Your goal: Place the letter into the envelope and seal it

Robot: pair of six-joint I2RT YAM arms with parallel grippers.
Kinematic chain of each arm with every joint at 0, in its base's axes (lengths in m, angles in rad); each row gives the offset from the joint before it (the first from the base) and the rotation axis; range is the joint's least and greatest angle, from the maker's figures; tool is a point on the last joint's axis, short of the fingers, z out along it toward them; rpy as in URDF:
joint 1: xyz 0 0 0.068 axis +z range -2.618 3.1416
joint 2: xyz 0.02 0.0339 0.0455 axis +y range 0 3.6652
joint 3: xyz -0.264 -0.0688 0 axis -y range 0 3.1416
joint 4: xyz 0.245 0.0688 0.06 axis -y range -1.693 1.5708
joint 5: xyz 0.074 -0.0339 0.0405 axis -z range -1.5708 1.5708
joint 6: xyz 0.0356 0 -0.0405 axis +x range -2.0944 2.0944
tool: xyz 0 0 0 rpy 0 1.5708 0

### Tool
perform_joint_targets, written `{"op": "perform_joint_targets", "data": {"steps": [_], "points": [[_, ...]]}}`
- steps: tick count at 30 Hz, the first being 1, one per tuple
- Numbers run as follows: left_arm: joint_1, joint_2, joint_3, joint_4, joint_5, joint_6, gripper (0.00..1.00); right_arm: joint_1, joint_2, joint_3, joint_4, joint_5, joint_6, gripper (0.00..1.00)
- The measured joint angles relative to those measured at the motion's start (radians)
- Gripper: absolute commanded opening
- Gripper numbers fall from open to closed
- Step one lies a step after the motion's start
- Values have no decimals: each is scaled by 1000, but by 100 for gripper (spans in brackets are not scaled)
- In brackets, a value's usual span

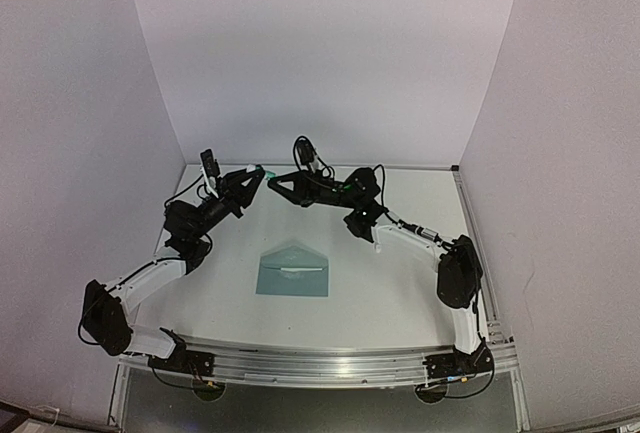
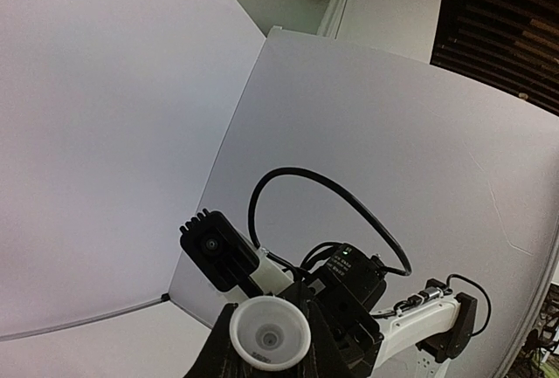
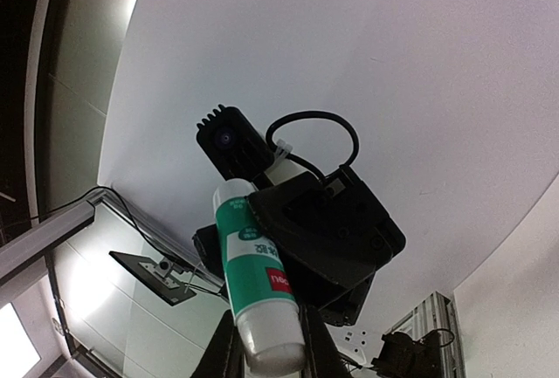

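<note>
The envelope [image 1: 293, 271] lies well below our left hand [image 2: 269, 350] and right hand [image 3: 266, 353], both clamped narrow on one glue stick [image 3: 255, 295]; we risk dropping it on a crooked pull.

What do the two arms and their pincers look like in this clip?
Both arms alike: the left arm and right arm have white links between bulky black joints, with thin black cables looping along them. The left pincer and right pincer are black, tapering to a wedge, each topped by a small black finned camera. No markings on the arms are legible.

Teal envelope [image 1: 293, 279] lies flat (flap pointing away).
</note>
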Motion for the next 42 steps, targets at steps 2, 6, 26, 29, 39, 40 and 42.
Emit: {"op": "perform_joint_targets", "data": {"steps": [2, 6, 26, 29, 39, 40, 42], "points": [[0, 0, 0, 0, 0, -2, 0, 0, 0, -1, 0, 0, -2, 1], [0, 0, 0, 0, 0, -15, 0, 0, 0, -1, 1, 0, -2, 0], [0, -10, -15, -12, 11, -11, 0, 0, 0, 1, -2, 19, -16, 25], [-2, -12, -18, -11, 11, -6, 0, 0, 0, 2, -3, 22, -16, 23], [-4, -14, -19, -7, 8, 20, 0, 0, 0, 4, -3, 25, -19, 0], [-4, -14, -19, -5, 8, 19, 0, 0, 0, 5, -1, 25, -21, 0], [-6, -14, -19, 1, 7, 18, 0, 0, 0, 10, -1, 21, -22, 0]]}}
